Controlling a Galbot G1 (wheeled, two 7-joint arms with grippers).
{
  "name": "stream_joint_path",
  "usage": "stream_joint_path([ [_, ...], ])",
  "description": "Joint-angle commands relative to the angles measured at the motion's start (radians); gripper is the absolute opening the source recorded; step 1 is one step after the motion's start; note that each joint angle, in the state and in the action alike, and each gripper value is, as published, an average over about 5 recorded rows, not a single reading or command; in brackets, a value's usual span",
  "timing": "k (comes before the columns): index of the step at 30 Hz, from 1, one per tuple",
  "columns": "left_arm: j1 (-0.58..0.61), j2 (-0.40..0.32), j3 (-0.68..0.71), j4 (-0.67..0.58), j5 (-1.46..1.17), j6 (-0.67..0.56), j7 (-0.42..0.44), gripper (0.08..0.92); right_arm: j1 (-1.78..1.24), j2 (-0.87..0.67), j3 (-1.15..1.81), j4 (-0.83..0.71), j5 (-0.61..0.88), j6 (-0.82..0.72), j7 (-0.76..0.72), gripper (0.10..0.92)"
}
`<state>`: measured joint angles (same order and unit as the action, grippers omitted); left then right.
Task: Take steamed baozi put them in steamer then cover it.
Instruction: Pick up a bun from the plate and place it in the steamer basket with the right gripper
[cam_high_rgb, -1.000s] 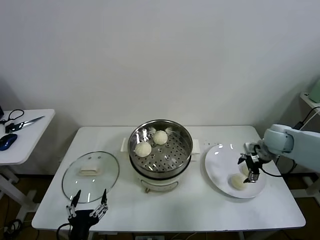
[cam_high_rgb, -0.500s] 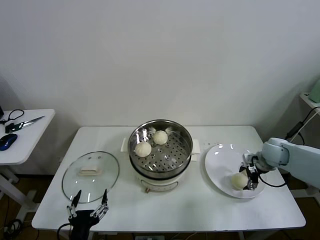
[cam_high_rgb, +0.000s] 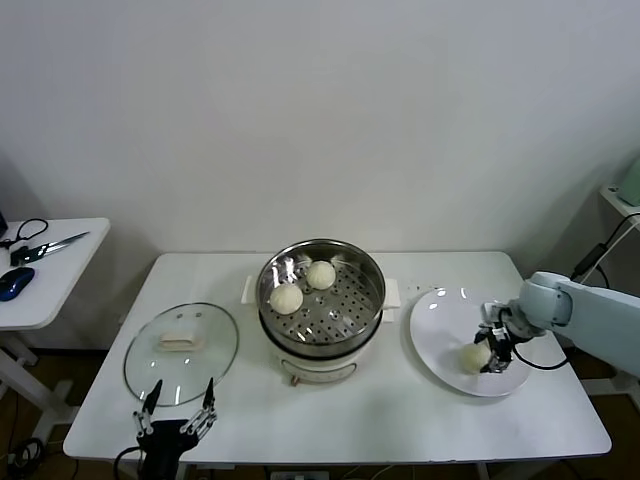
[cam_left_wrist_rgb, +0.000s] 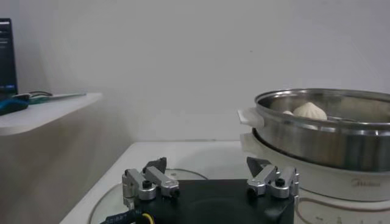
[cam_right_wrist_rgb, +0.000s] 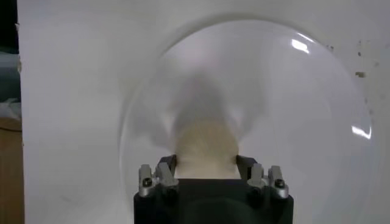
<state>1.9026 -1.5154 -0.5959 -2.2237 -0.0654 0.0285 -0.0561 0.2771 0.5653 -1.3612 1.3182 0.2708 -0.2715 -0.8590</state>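
Two steamed baozi (cam_high_rgb: 286, 298) (cam_high_rgb: 320, 274) lie on the perforated tray of the steamer (cam_high_rgb: 372, 300), which stands open at the table's centre. On the white plate (cam_high_rgb: 440, 320) to its right lies another baozi (cam_high_rgb: 473, 357), and my right gripper (cam_high_rgb: 490, 353) is closing on it, low over the plate. In the right wrist view the fingers (cam_right_wrist_rgb: 167, 165) are on both sides of that baozi (cam_right_wrist_rgb: 206, 145), which still rests on the plate (cam_right_wrist_rgb: 304, 91). The cover (cam_high_rgb: 181, 350) lies flat left of the steamer. My left gripper (cam_high_rgb: 178, 405) waits open at the front edge, near the cover.
A small side table (cam_high_rgb: 60, 290) at the far left carries scissors (cam_high_rgb: 50, 245) and a dark mouse (cam_high_rgb: 15, 282). The left wrist view shows the steamer (cam_left_wrist_rgb: 329, 131) from the side with one baozi (cam_left_wrist_rgb: 309, 111) above its rim.
My right gripper came down onto the plate and its fingers are closing from wide open onto the baozi. The left arm has not moved.
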Motion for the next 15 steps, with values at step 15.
stream_joint_path([
  [15, 0.001, -0.003, -0.002, -0.001, 0.02, 0.002, 0.001, 0.823, 0.905, 0.4, -0.244, 0.101, -0.034, 0.849, -0.251, 0.653],
])
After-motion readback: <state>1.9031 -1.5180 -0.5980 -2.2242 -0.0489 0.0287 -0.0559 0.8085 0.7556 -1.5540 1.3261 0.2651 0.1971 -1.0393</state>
